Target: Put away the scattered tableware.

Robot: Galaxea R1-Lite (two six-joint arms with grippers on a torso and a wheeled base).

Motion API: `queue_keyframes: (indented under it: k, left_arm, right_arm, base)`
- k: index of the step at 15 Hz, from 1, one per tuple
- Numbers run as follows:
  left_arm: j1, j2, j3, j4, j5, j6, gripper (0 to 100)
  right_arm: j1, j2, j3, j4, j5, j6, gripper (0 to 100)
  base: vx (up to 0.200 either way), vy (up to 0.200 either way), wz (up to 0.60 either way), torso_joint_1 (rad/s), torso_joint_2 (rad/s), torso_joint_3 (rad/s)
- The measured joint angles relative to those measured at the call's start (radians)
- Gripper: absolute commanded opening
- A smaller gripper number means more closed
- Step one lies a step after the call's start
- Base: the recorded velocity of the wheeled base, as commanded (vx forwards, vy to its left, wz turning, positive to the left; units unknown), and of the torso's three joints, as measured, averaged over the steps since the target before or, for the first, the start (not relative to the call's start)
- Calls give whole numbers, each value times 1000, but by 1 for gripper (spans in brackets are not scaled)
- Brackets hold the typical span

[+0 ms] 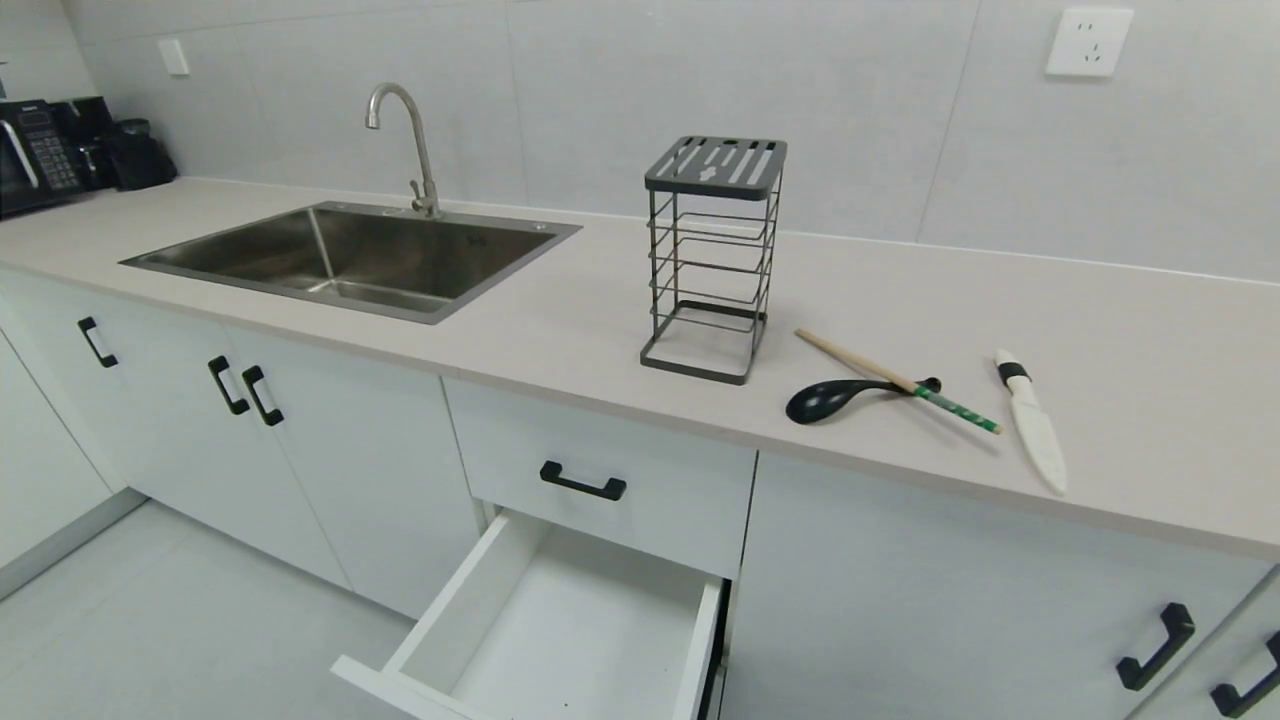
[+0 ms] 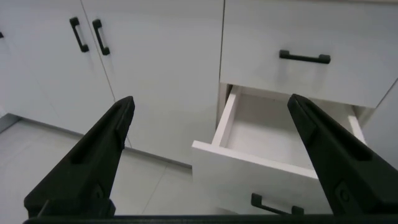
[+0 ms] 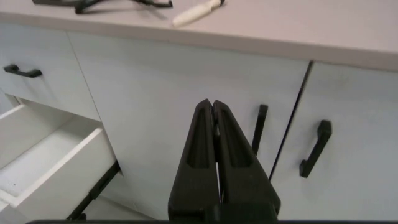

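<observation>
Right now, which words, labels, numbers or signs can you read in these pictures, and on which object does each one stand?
No text can be read as words or numbers.
Microwave keypad: marks on the buttons, too small to read.
Chopstick, green end: a pale pattern, too small to tell whether it is lettering.
Wall socket: only holes, no print.

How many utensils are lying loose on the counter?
3: a black spoon beside the rack, a chopstick crossing its handle, a white knife farthest right. A second chopstick may hide beneath.
</observation>
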Motion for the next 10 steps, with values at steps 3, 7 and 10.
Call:
queue_keyframes:
  k: [3,7,10]
  left_arm:
    - [0,0,0,0,-1,-1,100]
    - [0,0,0,0,-1,-1,100]
    - [0,0,0,0,0,-1,100]
  right_arm:
    - [0,0,0,0,0,0,0]
    - [0,0,0,0,0,0,0]
    - [0,0,0,0,0,0,0]
  base:
    - [0,0,0,377,-489,-232]
    - [0,0,0,304,-498,-239]
    - [0,0,0,281,-527,-258]
